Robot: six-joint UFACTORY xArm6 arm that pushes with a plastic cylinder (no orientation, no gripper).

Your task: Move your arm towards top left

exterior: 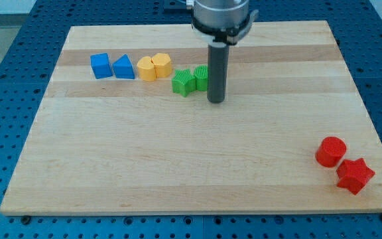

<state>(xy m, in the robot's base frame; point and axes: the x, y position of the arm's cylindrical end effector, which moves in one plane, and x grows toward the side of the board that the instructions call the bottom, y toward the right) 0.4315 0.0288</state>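
Rod hangs vertical from the view's top centre; my tip (216, 101) rests on the wooden board (178, 166), touching or just right of the green block (201, 78). No fingers, just a bare rod.

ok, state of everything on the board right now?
my tip: down on the board, just right of the green blocks
green star: touching green block
yellow blocks: side by side, touching
blue blocks: side by side
red cylinder: against red star
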